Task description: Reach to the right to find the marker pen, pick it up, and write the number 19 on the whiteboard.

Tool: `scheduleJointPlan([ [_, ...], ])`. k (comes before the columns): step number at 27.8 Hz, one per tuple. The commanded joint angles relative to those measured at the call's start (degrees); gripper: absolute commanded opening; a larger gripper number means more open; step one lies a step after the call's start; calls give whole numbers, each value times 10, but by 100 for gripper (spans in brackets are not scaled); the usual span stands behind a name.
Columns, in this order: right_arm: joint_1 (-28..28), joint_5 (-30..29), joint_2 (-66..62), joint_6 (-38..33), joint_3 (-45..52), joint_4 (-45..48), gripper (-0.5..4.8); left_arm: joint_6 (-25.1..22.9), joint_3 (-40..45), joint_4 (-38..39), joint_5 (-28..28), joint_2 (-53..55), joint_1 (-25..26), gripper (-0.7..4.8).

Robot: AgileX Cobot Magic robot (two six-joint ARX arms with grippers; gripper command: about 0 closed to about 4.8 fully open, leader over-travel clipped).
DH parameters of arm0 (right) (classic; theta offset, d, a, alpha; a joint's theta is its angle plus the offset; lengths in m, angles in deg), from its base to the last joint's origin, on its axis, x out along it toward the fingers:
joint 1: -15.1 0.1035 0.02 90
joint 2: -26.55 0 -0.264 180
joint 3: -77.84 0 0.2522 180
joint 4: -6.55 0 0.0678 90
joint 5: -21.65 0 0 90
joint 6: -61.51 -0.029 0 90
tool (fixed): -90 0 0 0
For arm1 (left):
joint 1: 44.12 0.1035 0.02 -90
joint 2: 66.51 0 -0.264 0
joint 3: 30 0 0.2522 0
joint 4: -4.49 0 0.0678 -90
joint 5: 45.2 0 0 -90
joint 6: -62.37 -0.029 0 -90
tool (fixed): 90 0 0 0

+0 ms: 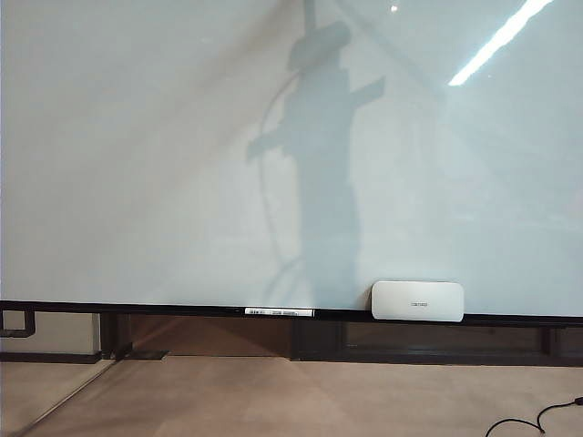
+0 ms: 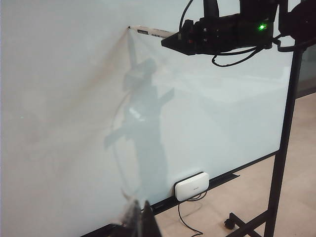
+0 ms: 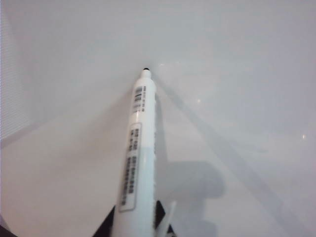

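1. High on the whiteboard point(image 2: 64, 123), the right gripper point(image 2: 170, 41) is holding the marker pen point(image 2: 150, 32) nearly level, its jaws closed on the barrel, and the tip is sitting at or just on the glossy surface; contact cannot be confirmed.
2. Seen from the right wrist view, the marker pen point(image 3: 136, 158) is pointing straight out from between the jaws toward the whiteboard point(image 3: 237, 98), black nib forward, with its shadow meeting the tip.
3. No stroke of the number 19 is showing anywhere on the board in any view, so the writing is judged to be only starting.
4. Low at the edge of the left wrist view, the left gripper point(image 2: 140, 222) is appearing only as blurred dark fingertips well away from the board; they are closed.
5. Along the lower frame of the whiteboard point(image 1: 137, 182) in the exterior view, a white eraser point(image 1: 417, 300) is resting, with a white barcode label stuck on the frame to its left.
6. Doing this step well is likely calling for light, even pressure, keeping the nib square to the surface, and drawing the vertical stroke of the 1 straight down.
7. Pressing too hard is risking the barrel slipping back through the jaws or the stand-mounted board rocking.
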Motion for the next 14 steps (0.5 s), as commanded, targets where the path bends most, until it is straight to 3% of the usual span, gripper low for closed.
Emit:
scheduleJointPlan([
  [1, 1, 0, 3, 3, -3, 27, -2, -6, -3, -5, 1, 1, 0, -5],
  [14, 1, -6, -14, 4, -3, 33, -2, -6, -3, -4, 1, 1, 0, -5],
])
